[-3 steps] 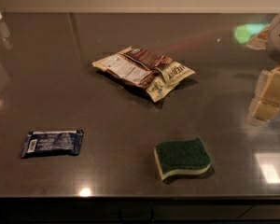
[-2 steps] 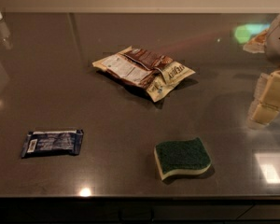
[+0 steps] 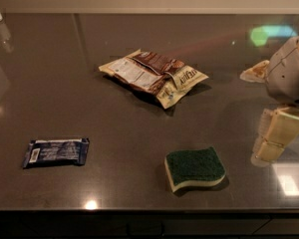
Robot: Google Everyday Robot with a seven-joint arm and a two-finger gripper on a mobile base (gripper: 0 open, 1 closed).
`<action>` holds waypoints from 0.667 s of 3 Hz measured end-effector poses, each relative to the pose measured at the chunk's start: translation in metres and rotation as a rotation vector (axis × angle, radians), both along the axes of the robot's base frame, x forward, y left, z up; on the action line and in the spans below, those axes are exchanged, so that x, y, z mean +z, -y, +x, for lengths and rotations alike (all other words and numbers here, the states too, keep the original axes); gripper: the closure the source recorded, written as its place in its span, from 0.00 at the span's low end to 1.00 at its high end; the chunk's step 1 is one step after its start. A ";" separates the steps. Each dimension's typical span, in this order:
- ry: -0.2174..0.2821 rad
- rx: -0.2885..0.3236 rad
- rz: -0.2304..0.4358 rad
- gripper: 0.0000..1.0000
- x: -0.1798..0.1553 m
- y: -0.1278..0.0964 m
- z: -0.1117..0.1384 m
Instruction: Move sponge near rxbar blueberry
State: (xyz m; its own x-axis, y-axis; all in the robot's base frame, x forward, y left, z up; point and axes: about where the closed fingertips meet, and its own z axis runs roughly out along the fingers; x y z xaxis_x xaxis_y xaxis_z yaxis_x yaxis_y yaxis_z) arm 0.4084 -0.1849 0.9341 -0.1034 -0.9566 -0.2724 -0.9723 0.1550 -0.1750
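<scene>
One sponge [image 3: 195,167], one rxbar blueberry [image 3: 56,152], one snack bag [image 3: 152,75], gripper [image 3: 275,136] at right, state unclear

My gripper [image 3: 275,137] hangs over the right end of the table [image 3: 89,49]. The sponge [image 3: 195,167] lies near it on the left, by the front edge. The rxbar blueberry [image 3: 56,152] lies far to the left, well apart from the sponge. The snack bag [image 3: 153,75] lies left and farther back.
</scene>
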 end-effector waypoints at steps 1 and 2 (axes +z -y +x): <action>-0.022 0.051 0.037 0.00 -0.028 -0.012 -0.014; -0.041 0.113 0.077 0.00 -0.055 -0.025 -0.026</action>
State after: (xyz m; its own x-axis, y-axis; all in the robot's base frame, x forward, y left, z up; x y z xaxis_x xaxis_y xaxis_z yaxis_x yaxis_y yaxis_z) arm 0.3827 -0.1596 0.8795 -0.0091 -0.9393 -0.3430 -0.9904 0.0558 -0.1264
